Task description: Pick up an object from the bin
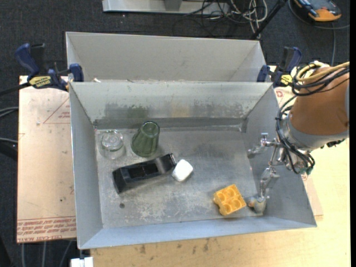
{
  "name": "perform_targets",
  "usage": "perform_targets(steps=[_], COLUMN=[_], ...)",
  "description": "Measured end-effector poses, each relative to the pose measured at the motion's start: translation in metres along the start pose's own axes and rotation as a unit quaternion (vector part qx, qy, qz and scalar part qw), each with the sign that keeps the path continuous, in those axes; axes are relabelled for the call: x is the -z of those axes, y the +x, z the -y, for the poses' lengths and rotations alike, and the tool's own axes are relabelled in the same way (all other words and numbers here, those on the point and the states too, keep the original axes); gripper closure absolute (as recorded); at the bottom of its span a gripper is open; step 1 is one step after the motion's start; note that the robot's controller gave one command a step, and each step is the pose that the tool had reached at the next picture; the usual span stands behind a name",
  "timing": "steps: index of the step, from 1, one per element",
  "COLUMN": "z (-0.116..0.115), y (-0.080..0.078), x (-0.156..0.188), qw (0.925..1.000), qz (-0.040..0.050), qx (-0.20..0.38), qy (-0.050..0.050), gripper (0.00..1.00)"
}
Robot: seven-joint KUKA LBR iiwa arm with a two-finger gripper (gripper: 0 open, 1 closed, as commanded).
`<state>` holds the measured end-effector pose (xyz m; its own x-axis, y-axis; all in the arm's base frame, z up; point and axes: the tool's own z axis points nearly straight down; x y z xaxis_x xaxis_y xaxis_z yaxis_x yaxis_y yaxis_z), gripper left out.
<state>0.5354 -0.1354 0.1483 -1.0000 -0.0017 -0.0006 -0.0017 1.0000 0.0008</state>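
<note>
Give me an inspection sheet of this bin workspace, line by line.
Surface: grey metal bin, floor scuffed.
Job's things: yellow knobbed block, front right, the thing nearest the gripper; nothing seen held.
Clutter: clear glass jar and green cup side by side, back left; black stapler-like tool in front of them, white lump beside its right end.
Grippers: gripper low near the right wall, just right of the yellow block.
Cables: wrist cables on the arm; floor cables beyond the bin.
Surroundings: dark carpet; orange-and-blue device on it.
</note>
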Motion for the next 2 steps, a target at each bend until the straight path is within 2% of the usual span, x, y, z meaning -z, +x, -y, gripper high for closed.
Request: perform_targets(steps=[1,2], z=[0.000,-0.018], y=[0.000,0.051], x=[0.000,-0.064], qw=[1.0000,0.9949], qz=[0.0000,-0.0010], qx=[0.000,0.101], qy=[0.000,-0.001], gripper=[0.00,1.00])
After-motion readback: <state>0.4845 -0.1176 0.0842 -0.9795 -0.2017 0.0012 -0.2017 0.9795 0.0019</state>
